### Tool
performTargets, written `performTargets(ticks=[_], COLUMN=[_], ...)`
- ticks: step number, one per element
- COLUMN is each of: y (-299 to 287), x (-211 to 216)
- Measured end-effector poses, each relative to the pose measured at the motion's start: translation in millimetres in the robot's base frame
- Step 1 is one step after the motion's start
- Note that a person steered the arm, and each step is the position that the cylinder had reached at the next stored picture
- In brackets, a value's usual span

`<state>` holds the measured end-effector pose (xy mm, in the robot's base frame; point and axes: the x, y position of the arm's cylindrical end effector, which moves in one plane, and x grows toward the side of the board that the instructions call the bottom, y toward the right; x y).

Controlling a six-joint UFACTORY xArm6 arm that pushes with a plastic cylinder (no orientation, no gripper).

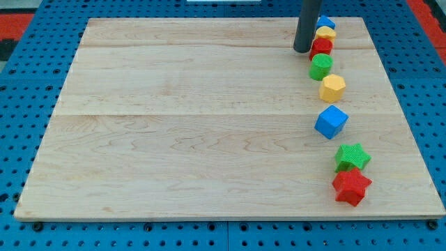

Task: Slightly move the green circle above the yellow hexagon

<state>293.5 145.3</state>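
The green circle (320,67) lies on the wooden board (195,118) near its right side, just above and to the left of the yellow hexagon (332,88), touching or nearly touching it. My tip (302,51) rests on the board just up and to the left of the green circle, beside a red block (322,47). The rod runs up out of the view's top.
Above the red block lie a yellow block (326,33) and a blue block (325,22), partly hidden behind the rod. Below the hexagon are a blue cube (331,122), a green star (352,157) and a red star (351,186). A blue pegboard surrounds the board.
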Motion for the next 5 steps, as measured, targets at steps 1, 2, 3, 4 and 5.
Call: performTargets(ticks=[1,2,3,4,5], y=[0.1,-5.3,9.0,6.0,9.4], x=[0.0,5.0,23.4,42.6,47.4])
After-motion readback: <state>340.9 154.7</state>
